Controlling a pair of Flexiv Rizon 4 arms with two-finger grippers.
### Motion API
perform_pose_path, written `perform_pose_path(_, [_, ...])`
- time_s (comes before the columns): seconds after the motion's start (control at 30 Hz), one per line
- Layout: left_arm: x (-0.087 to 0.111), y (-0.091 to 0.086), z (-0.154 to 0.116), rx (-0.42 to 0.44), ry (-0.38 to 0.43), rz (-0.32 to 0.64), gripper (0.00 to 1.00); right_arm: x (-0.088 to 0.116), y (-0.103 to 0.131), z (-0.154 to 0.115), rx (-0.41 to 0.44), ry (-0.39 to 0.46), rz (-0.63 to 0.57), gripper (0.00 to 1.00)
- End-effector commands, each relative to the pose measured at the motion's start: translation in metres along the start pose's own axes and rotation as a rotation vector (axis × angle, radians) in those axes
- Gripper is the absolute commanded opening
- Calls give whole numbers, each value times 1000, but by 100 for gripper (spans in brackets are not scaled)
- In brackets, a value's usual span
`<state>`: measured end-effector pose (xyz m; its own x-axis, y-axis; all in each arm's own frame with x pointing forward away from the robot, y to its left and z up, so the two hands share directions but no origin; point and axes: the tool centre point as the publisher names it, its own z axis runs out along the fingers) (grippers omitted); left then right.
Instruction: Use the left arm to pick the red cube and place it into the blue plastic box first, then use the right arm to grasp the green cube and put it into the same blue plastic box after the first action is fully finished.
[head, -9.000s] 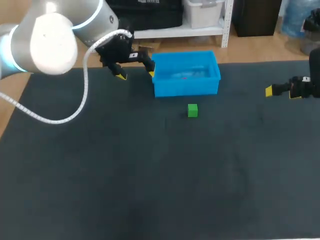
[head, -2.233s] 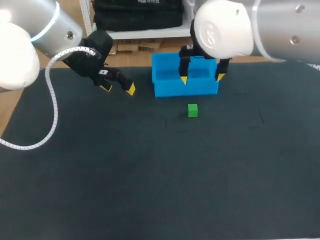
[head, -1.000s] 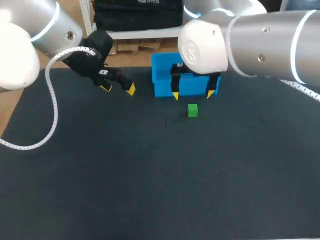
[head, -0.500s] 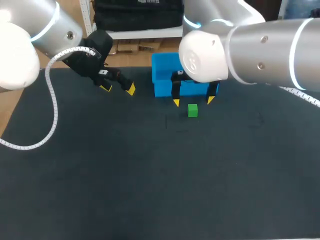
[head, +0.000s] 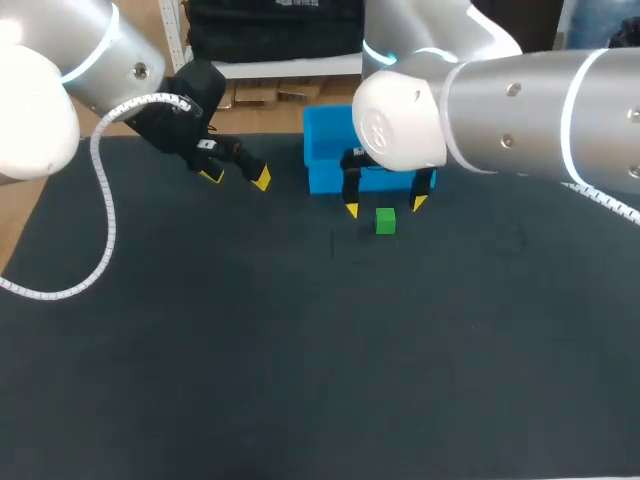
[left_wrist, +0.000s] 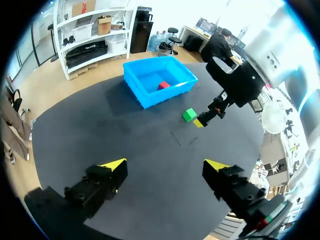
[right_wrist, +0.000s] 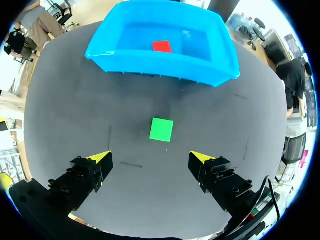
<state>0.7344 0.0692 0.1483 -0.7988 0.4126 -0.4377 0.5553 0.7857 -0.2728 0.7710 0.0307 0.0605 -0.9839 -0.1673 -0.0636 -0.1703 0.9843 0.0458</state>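
The red cube (right_wrist: 162, 46) lies inside the blue plastic box (right_wrist: 160, 62), on its floor close to the near wall as the right wrist view shows it. In the head view the right arm (head: 500, 110) covers most of the box and hides this cube. The box stands at the far side of the dark worktop (head: 300, 350). The green cube (head: 385, 221) sits flat on the worktop just in front of the box, apart from its near wall. The right arm comes in from the right and reaches past the middle. The right jaws hang by the box's near wall, spread wide, with the right fingertips (head: 352, 209) higher than the green cube and neither one touching it. From the right wrist view the green cube lies ahead of the open gap, roughly centred between the two fingers. The left arm (head: 60, 70) is over the far left part of the worktop, well apart from the box and both cubes. The left jaws stand apart and hold nothing, the left fingertips (head: 260, 180) above bare worktop. In the left wrist view the box, the red cube in it and the green cube all lie far ahead of the fingers, with the right jaws just beside the green cube.
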Motion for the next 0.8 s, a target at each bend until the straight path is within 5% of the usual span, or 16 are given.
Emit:
perform_pose_path(0.03, [0,0,1,0,-1,0,100,-11,1,7,1,18,-3,100])
perform_pose_path(0.8, [0,0,1,0,-1,0,100,-22,-1,36,-9,44,-4,100])
